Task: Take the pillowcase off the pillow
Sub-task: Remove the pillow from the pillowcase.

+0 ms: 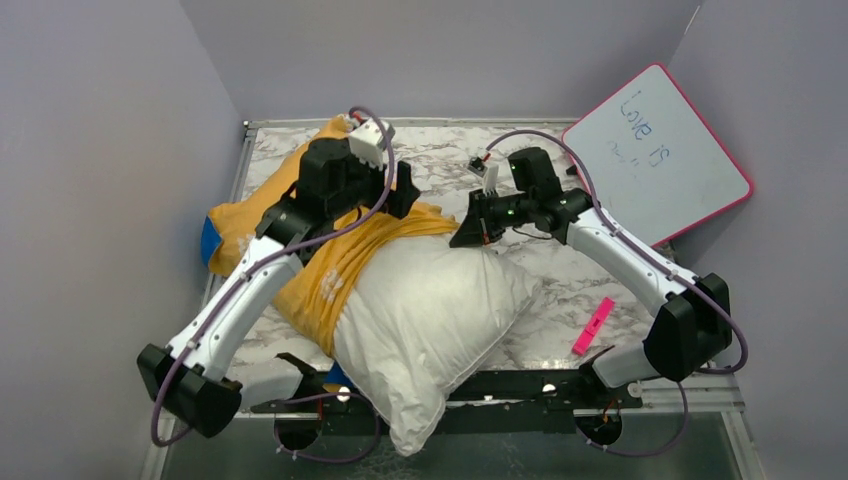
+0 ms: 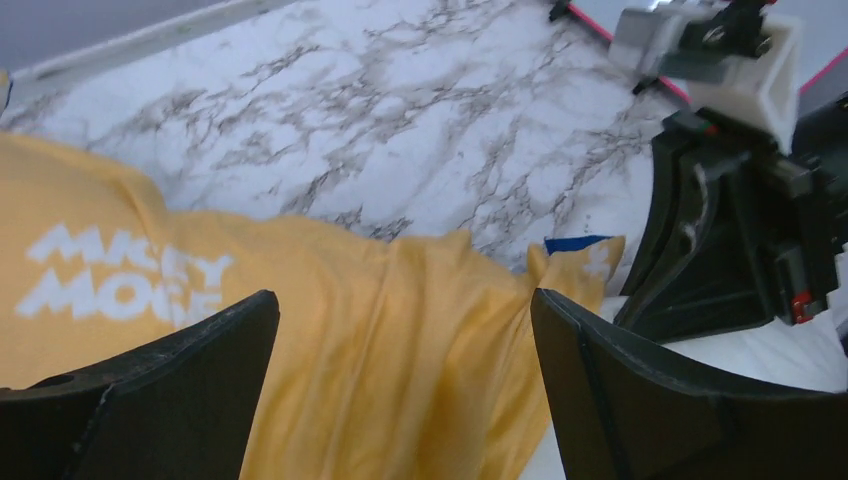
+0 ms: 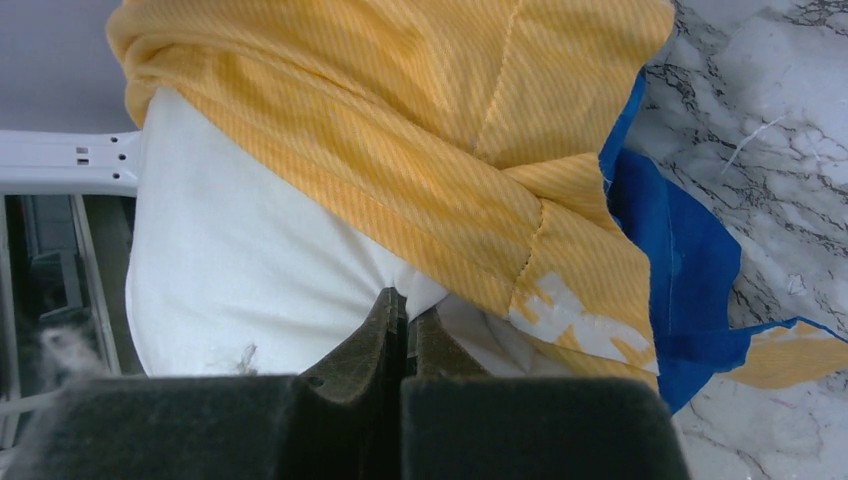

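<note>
Pillowcase (image 1: 330, 265), orange-yellow side up, lies bunched over the far-left end of the white pillow (image 1: 430, 310) on the marble table (image 1: 590, 270).
Left gripper (image 2: 402, 300) hangs over the fabric with its jaws spread wide, holding nothing; right gripper (image 3: 405, 310) is pinched tight on the pillow's white cover.

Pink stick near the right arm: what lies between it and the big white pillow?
Only bare marble-patterned tabletop. The top view shows the stretch between the pink stick and the pillow with no object on it.

Bright, even light; slightly soft wrist views.
</note>
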Robot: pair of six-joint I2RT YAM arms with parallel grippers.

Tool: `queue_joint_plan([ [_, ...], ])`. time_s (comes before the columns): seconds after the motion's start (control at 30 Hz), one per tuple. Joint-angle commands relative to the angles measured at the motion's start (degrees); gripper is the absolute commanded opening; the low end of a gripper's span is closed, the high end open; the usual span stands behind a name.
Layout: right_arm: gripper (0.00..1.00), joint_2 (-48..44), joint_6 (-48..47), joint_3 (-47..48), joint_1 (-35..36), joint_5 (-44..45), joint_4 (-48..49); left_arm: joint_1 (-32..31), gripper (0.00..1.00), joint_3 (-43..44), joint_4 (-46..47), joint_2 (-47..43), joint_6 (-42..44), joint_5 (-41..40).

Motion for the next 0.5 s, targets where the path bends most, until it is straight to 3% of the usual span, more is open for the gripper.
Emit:
queue_joint_plan([
  [0.0,0.00,-4.21,1.09,0.02,0.52,-1.14,2.38,-0.08,0.95,13.39,-4.69,12.81,9.76,12.52],
  [0.07,0.00,-5.46,2.04,-1.13,0.57,1.33,3.29,-0.03,0.89,14.78,-6.89,17.23,9.97,14.29],
  [0.3,0.00,-9.20,3.97,-5.03,0.52,10.08,4.88,-0.01,0.82,13.96,-13.15,22.49,12.46,27.28],
  [0.4,0.00,-9.48,4.29,-5.23,0.52,10.60,4.77,0.14,0.71,13.19,-14.40,22.45,12.81,28.51],
  [0.47,0.00,-9.73,4.25,-5.49,0.52,11.01,4.83,0.52,0.55,13.23,-14.47,22.23,12.85,30.78],
])
